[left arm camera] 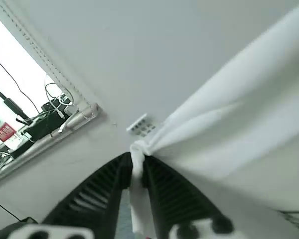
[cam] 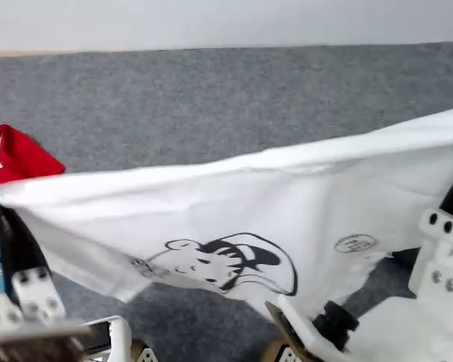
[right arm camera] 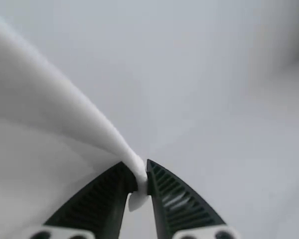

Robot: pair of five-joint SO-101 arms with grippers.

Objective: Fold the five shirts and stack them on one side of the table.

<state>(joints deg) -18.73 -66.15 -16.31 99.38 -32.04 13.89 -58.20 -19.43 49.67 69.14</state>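
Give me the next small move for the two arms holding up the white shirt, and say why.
Probably lower both arms together, with the cloth kept taut, so the white shirt lands flat on the grey table. The left gripper and the right gripper each pinch a bunch of its fabric, and it hangs stretched between them in the air, not yet folded.

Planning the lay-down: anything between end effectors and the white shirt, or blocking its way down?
Nothing visible between: left end effector and right end effector both pinch the white shirt. A red shirt lies near the left-held corner.
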